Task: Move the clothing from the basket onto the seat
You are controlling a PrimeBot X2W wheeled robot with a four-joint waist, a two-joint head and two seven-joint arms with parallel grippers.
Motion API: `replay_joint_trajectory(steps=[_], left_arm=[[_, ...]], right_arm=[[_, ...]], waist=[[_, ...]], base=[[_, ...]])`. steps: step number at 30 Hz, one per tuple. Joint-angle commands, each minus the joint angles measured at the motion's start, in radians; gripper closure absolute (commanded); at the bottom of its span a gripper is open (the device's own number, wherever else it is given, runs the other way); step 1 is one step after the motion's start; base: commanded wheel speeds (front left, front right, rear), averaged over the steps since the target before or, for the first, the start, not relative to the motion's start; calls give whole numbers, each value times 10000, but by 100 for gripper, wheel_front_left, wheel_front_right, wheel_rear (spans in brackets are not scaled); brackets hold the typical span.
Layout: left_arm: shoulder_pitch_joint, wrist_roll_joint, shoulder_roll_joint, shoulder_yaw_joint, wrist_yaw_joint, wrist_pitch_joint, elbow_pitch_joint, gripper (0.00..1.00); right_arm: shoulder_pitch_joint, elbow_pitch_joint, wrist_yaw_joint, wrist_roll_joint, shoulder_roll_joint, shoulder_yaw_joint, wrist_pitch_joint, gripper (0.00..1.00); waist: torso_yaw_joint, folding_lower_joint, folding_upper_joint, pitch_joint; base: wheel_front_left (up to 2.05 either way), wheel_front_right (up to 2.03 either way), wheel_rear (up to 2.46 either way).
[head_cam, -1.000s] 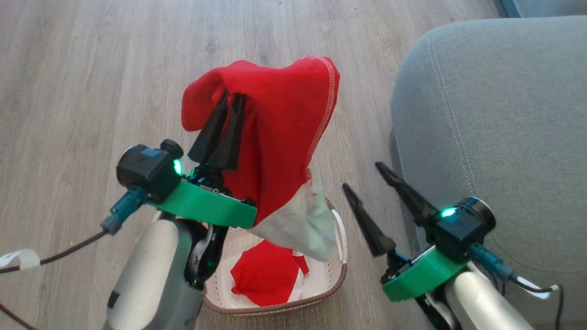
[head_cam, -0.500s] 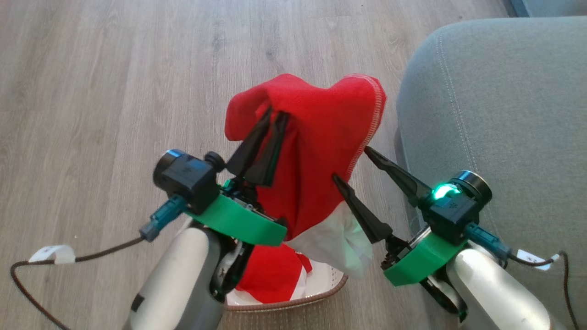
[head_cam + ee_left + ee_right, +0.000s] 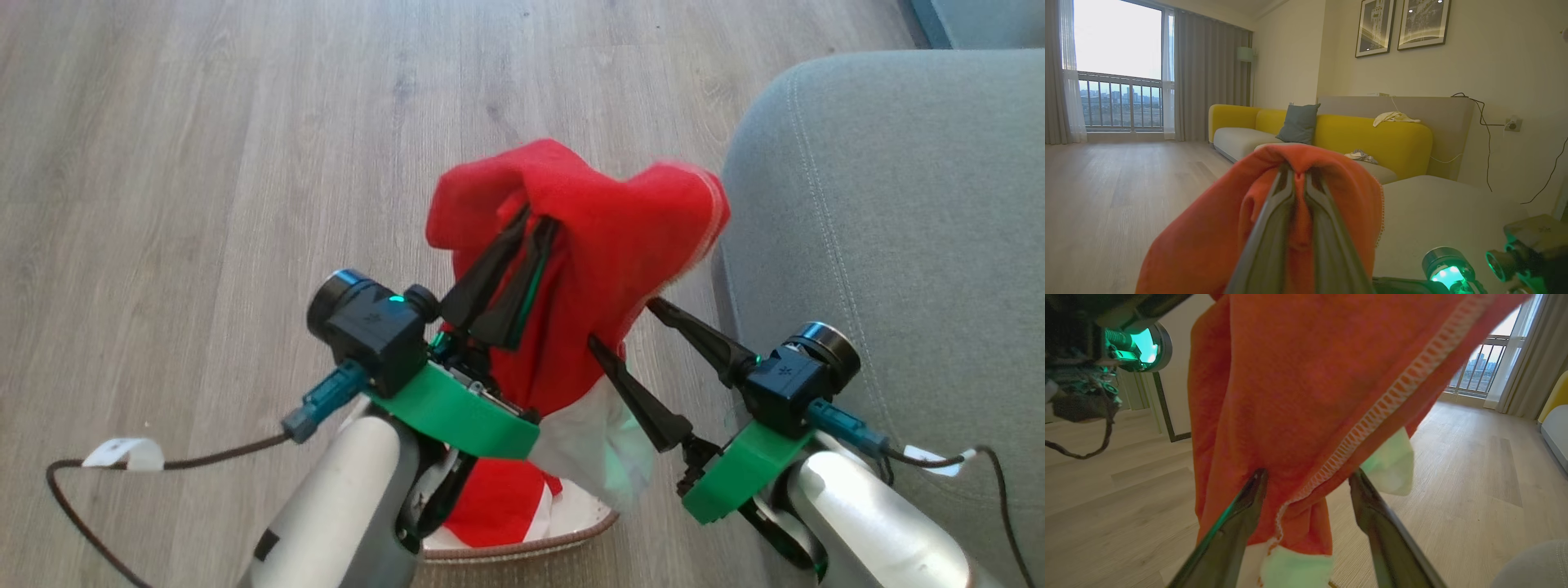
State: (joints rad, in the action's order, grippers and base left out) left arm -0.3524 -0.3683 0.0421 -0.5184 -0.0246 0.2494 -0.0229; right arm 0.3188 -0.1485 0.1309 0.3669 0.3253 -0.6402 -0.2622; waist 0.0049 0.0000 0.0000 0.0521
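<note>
Nearest the robot, the basket point(image 3: 588, 527) sat on the wood floor point(image 3: 204, 163) with one red garment point(image 3: 498, 506) lying inside. Above it, the left claw point(image 3: 539, 219) was clamped on a fold of the second red garment point(image 3: 604, 245), which hung lifted clear of the basket — its white lining point(image 3: 604, 449) dangling low. The right claw point(image 3: 621, 320) stood apart, its fingers either side of the cloth's stitched hem. Just beyond lay the grey seat point(image 3: 898, 204).
</note>
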Motion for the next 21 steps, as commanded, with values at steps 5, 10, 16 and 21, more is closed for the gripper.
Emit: replay_joint_trajectory(steps=[5,10,16,21], left_arm=[[-501,4,82,-162,-122,124,-283,100],[-487,-83,81,-510,-122,124,-87,100],[-506,-244,81,-805,-78,124,-14,100],[-523,-420,81,-1118,-51,124,71,100]], right_arm=[[571,79,-2,-14,44,-408,4,0],[777,63,-2,-152,-87,-731,4,0],[907,-29,-2,-466,-306,-671,4,0],[807,-314,-2,-1116,-607,-175,4,0]], waist=[[112,0,0,-171],[218,0,0,-255],[348,0,0,-267],[586,0,0,-314]], base=[[0,0,0],[0,0,0],[0,0,0],[0,0,0]])
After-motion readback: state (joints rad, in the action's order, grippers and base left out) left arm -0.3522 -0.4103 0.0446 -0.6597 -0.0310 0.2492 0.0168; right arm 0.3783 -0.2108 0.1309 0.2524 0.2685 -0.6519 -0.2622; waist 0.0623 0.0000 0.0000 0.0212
